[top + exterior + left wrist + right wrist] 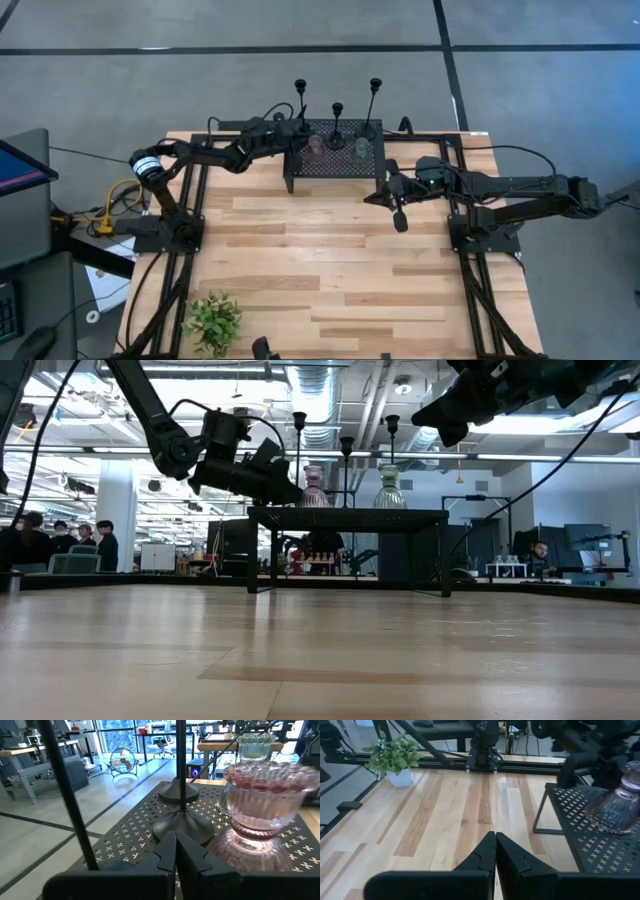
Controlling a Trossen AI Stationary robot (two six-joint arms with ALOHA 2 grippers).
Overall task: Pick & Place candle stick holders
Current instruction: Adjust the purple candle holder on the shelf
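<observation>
Black candlesticks (338, 122) stand three in a row on the perforated metal stand (335, 170) at the table's (330, 260) far edge, seen from above, with two glass holders, pink (314, 148) and clear (360, 149), just in front of them; the left gripper (297, 128) hangs over the stand's left end near the leftmost candlestick, jaws together and empty, while the right gripper (401, 220) waits off the stand's right side over bare wood, also closed on nothing. A plant (213, 318) sits at the near left corner. At table height, all three candlesticks (346, 460) rise upright on the stand (347, 515), none lifted. Past the left wrist, the shut fingers (175, 852) point at the base of one candlestick (182, 820), close but apart, the pink glass (262, 815) beside it. Past the right wrist, closed fingers (496, 852) face open table (450, 815), with the stand (590, 830) to one side. By my reading, no candlestick is picked yet; all three remain to move.
</observation>
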